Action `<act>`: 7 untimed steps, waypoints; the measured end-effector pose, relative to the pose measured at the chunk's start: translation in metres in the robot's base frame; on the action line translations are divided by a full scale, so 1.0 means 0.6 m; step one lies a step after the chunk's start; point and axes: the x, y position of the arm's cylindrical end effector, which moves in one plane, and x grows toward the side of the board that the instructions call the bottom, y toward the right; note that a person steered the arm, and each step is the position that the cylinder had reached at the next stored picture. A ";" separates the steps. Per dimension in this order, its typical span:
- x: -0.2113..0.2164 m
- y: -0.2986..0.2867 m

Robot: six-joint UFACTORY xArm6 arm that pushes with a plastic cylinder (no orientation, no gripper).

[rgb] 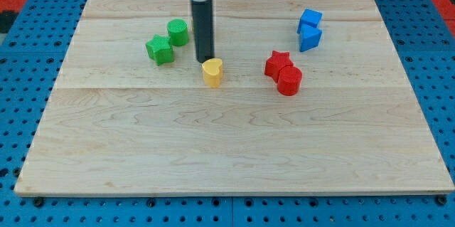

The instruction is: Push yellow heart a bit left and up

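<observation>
The yellow heart (212, 72) lies on the wooden board (227, 149), a little left of centre in the upper half. My tip (205, 60) stands just above and slightly left of the heart, touching or nearly touching its top-left edge. The dark rod rises from there to the view's top.
A green star (160, 49) and a green cylinder (178, 33) sit to the left of my tip. A red star (278, 64) and a red cylinder (289, 81) sit to the right of the heart. Two blue blocks (309, 29) sit at the upper right.
</observation>
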 end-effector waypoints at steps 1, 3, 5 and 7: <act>-0.001 -0.017; 0.068 -0.031; 0.133 -0.019; 0.136 0.043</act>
